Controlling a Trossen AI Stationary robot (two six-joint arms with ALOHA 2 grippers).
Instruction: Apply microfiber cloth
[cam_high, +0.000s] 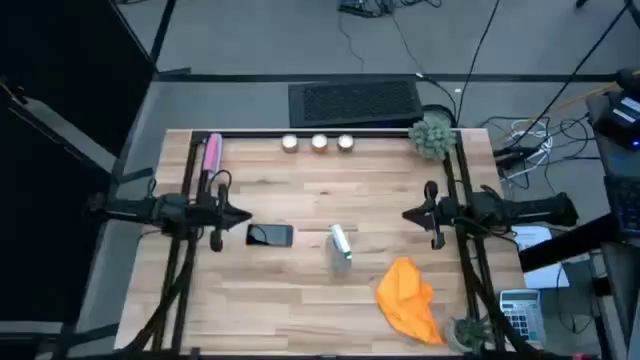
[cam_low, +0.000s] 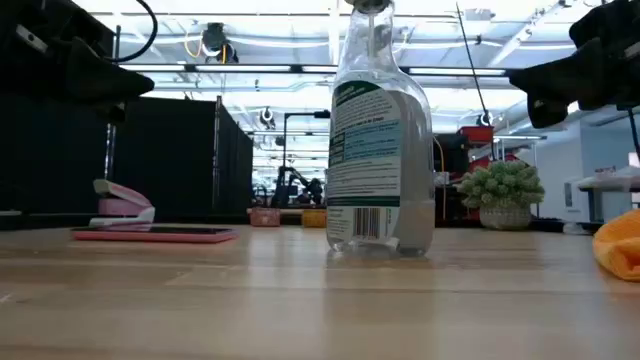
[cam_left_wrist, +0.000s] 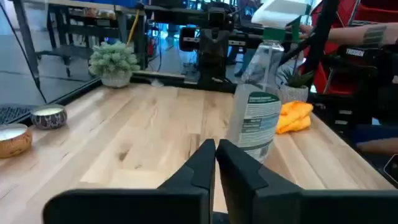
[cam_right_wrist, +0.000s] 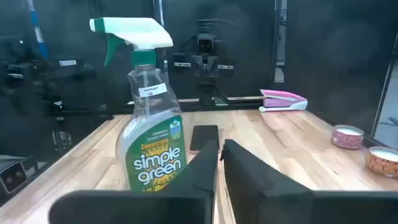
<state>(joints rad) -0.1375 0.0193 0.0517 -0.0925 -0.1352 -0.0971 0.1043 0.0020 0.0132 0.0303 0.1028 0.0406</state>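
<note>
High view: microfiber cloth (cam_high: 407, 297) lies untouched beside the spray bottle (cam_high: 341, 246) — left gripper (cam_high: 243, 219) and right gripper (cam_high: 410, 216), jaws together, flank the bottle, well apart — work apparently not begun.

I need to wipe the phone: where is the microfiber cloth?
In the high view the microfiber cloth lies near the table's front right corner, beside the spray bottle.
</note>
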